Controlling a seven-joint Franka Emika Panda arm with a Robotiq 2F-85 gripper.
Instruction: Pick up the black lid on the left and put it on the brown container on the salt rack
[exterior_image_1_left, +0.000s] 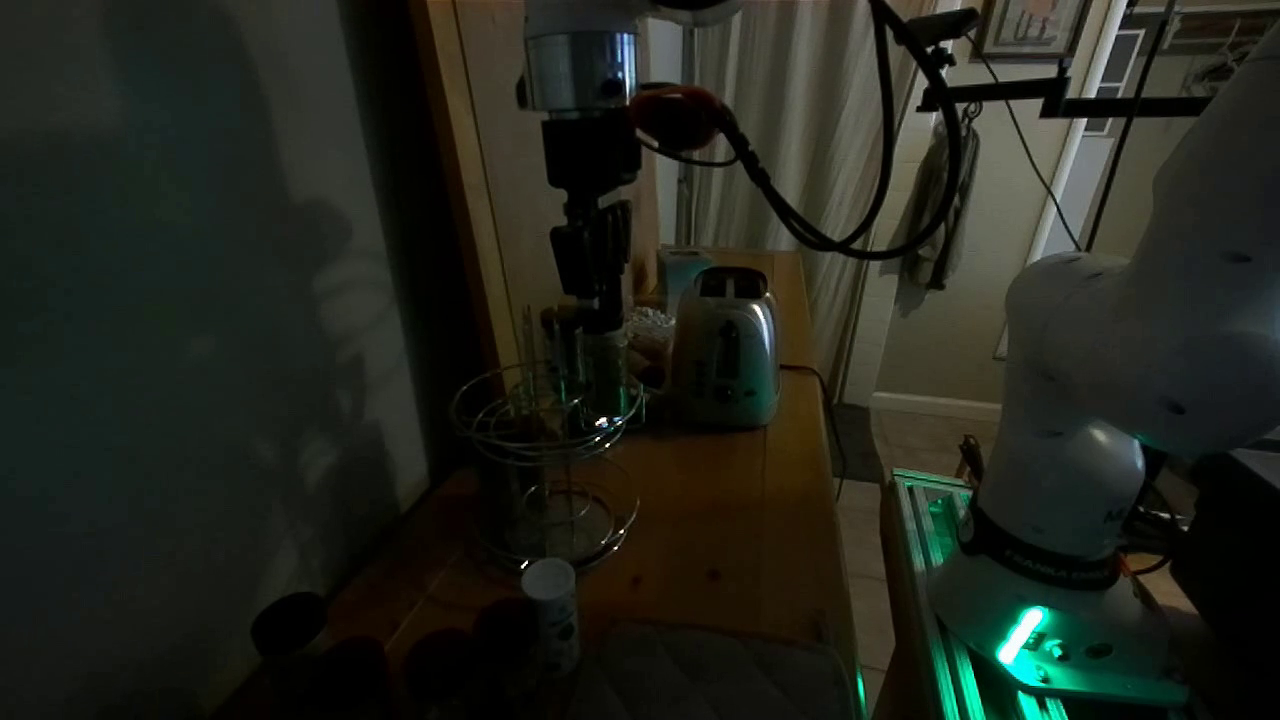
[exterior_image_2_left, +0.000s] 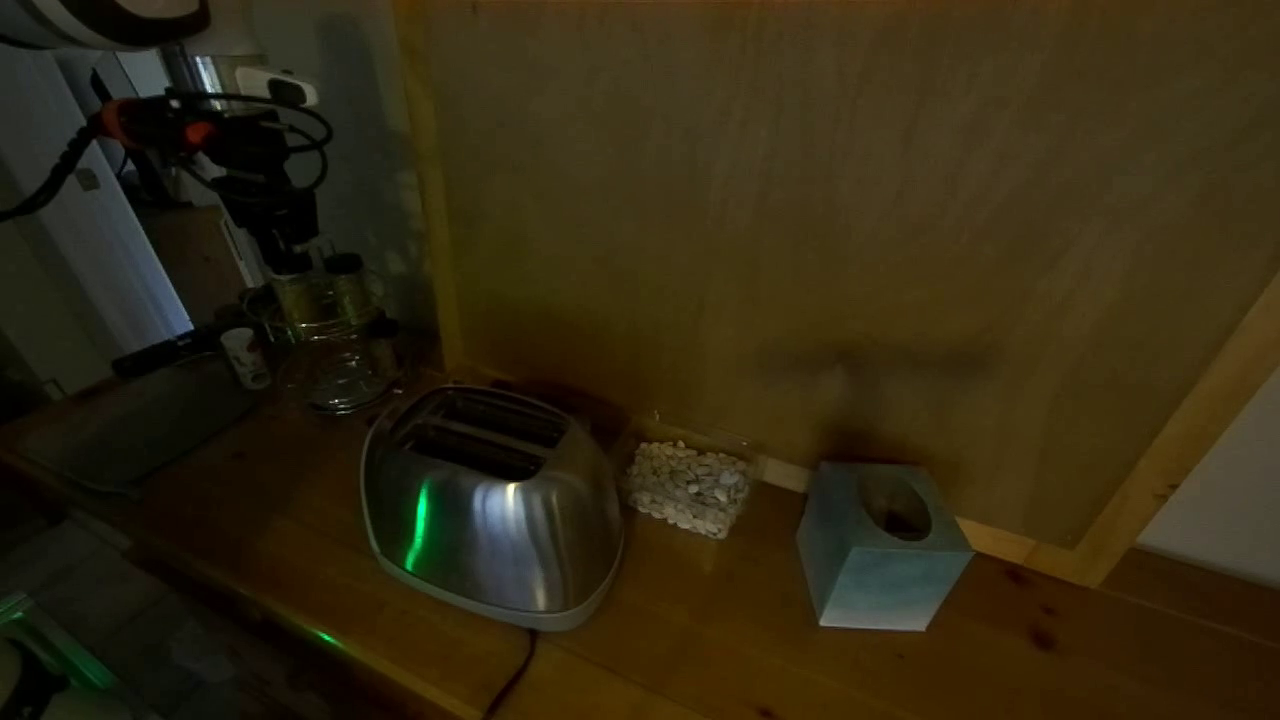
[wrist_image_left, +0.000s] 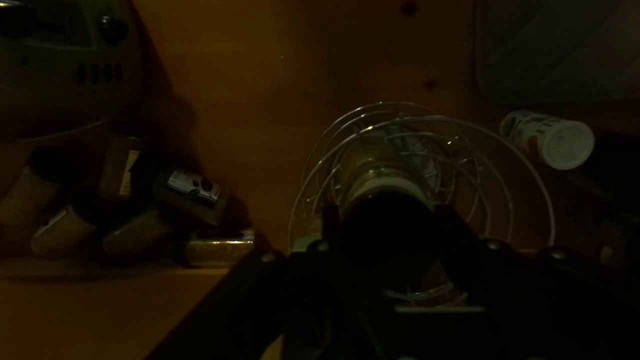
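Observation:
The wire salt rack stands on the wooden counter and also shows in the wrist view. A glass jar with yellow-brown contents sits in its upper tier; it also shows in both exterior views. A black lid is at the jar's mouth; whether it is seated or screwed on cannot be told. My gripper points down with a finger on each side of the lid, seemingly touching it. The gripper also shows in both exterior views. The fingers are very dark.
A second dark-lidded jar stands close beside the held one. A toaster, pebble tray and tissue box are along the counter. Several spice jars lie near the toaster. A white canister and grey mat flank the rack.

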